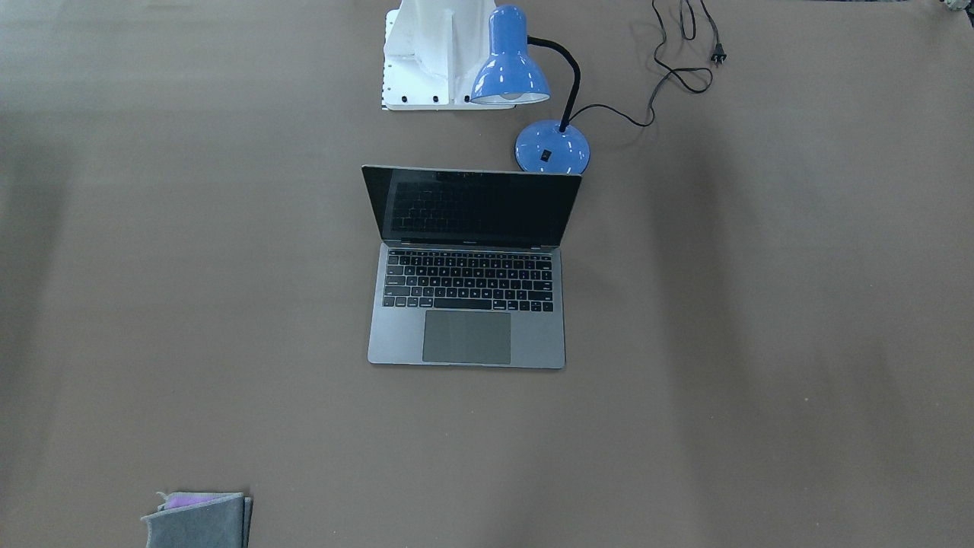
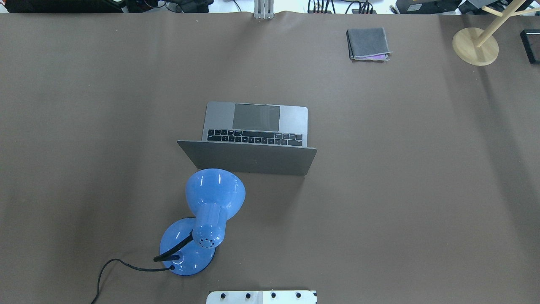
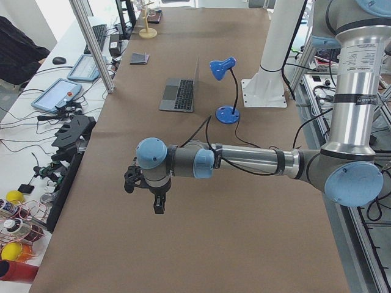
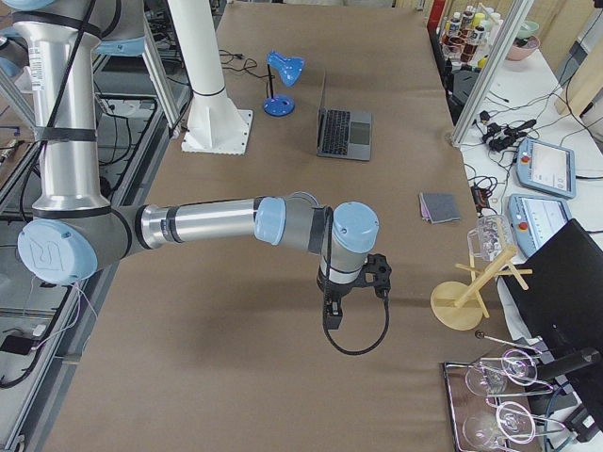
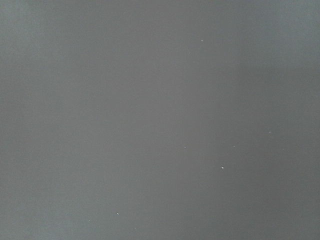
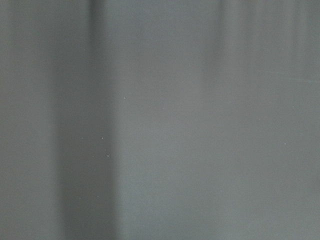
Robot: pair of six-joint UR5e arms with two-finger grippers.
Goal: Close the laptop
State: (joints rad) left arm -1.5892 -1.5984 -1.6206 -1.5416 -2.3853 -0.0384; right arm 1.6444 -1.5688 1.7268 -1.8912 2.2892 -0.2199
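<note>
The space-grey laptop [image 1: 466,335] stands open in the middle of the table, its dark screen upright and its black keys and trackpad facing away from the robot. The overhead view shows its lid back [image 2: 249,158]. It also shows in the left side view [image 3: 179,94] and the right side view [image 4: 344,132]. My left gripper [image 3: 157,204] hangs over bare table far from the laptop. My right gripper [image 4: 332,315] hangs over bare table at the other end. I cannot tell whether either is open or shut. Both wrist views show only table surface.
A blue desk lamp [image 2: 211,211] stands just behind the laptop lid on the robot's side, its cord [image 1: 670,72] trailing off. A folded grey cloth [image 2: 368,43] lies at the far edge. A wooden stand [image 2: 475,46] is at the far right corner. The white robot base [image 1: 434,61] is behind the lamp.
</note>
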